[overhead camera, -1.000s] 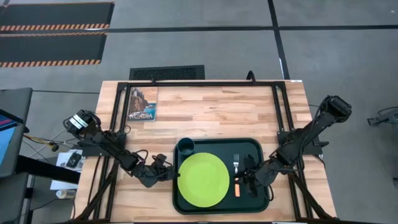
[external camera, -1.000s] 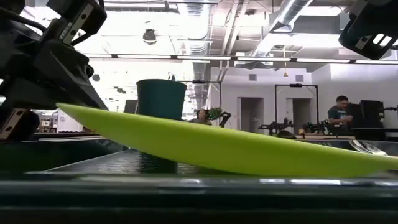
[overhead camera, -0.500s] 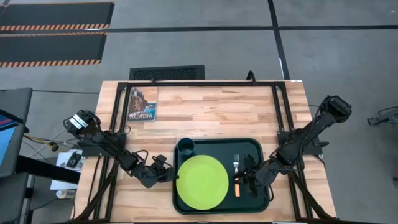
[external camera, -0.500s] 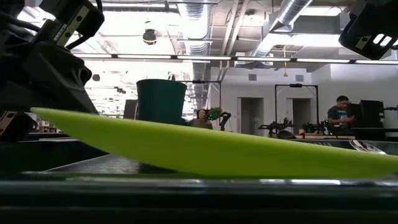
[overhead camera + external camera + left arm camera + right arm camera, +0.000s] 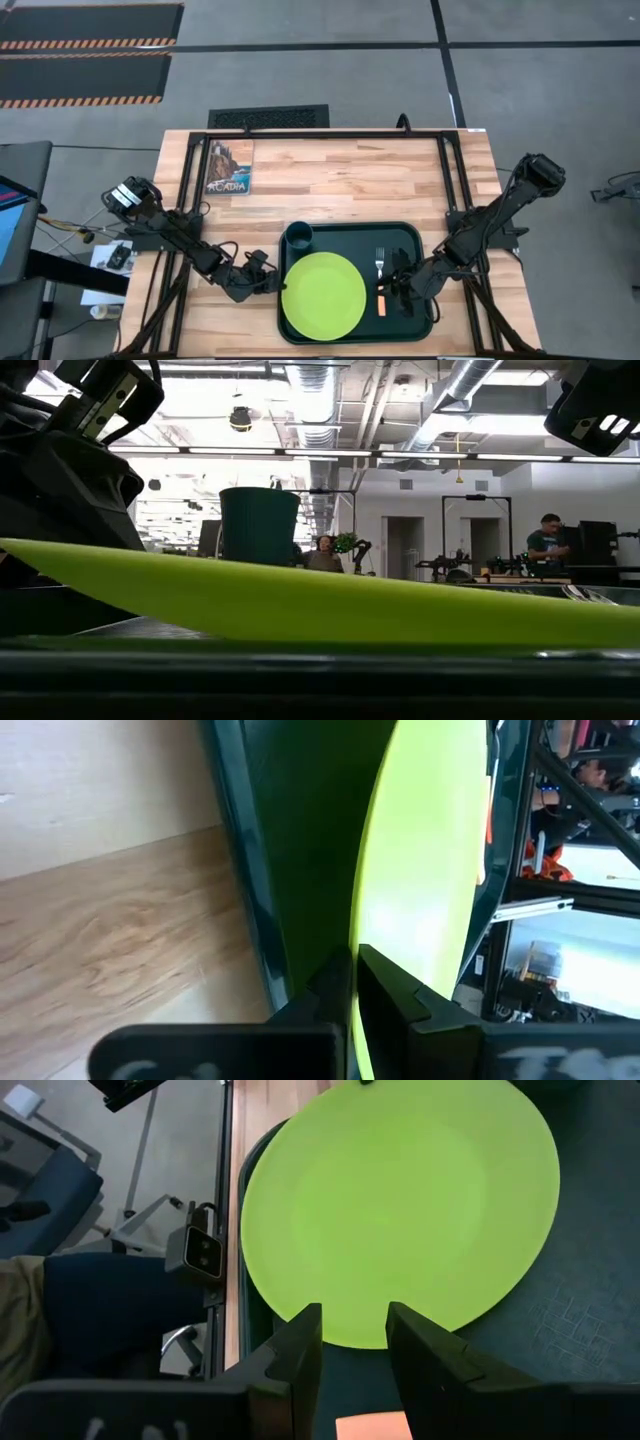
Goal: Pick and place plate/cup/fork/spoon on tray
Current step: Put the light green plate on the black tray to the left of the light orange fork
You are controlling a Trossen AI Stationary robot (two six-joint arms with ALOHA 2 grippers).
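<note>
The lime-green plate (image 5: 323, 294) lies tilted in the dark green tray (image 5: 412, 240), its left edge raised and its right edge down on the tray floor. My left gripper (image 5: 271, 284) is shut on the plate's left edge. The teal cup (image 5: 298, 236) stands in the tray's far left corner. The fork (image 5: 380, 262) lies on the tray right of the plate, orange handle (image 5: 382, 303) toward the near edge. My right gripper (image 5: 398, 292) is open, well above the tray beside that handle. The spoon does not show. My left gripper pinches the plate's rim (image 5: 372, 935) at its left edge between its two fingers (image 5: 400, 995), one on each face. The fingers come at a slant from the table's left. The plate slants up toward the gripper (image 5: 60, 555), and its right edge rests on the tray.
A picture card (image 5: 230, 168) lies on the wooden table at the far left. The tray's raised left rim (image 5: 245, 890) runs just below the held plate edge. Bare wood lies beyond the tray. A person (image 5: 545, 542) stands far back in the room.
My left gripper has drawn the plate a little toward the table's left and near edge. The plate's raised left edge has sunk somewhat; its right edge has stayed on the tray. My right gripper has kept still.
</note>
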